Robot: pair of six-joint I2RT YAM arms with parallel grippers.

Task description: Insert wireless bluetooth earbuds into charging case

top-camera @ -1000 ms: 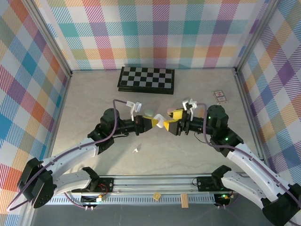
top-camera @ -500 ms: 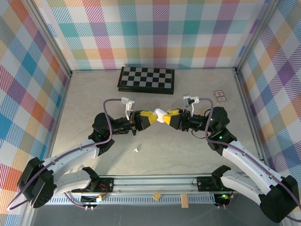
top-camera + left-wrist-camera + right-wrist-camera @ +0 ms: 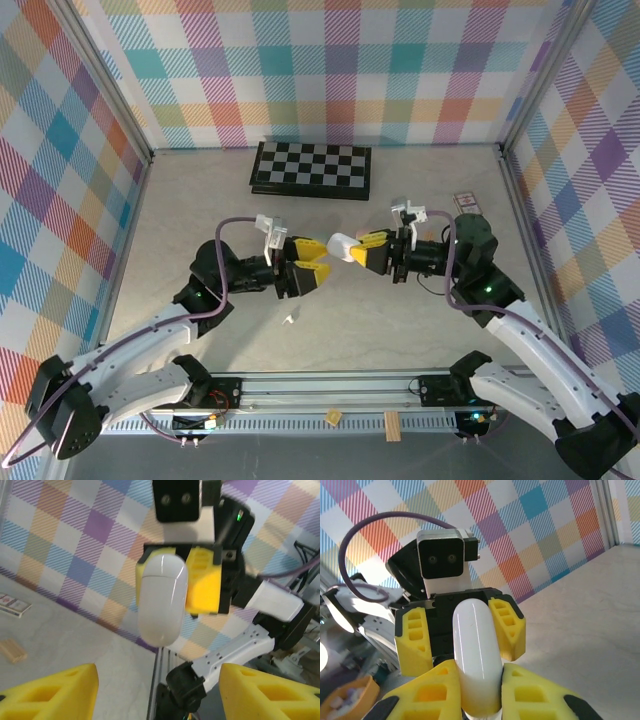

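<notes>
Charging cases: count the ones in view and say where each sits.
1. The white charging case is clamped in the right end effector, held above the table, with the open left end effector just short of it. Others may be hidden.

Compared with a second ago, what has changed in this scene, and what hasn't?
The white case changed hands. The left gripper, which had been holding it, opened and backed off to the left. The right gripper closed on the case and now holds it alone. The loose earbud, the chessboard and the card box stayed where they were.
</notes>
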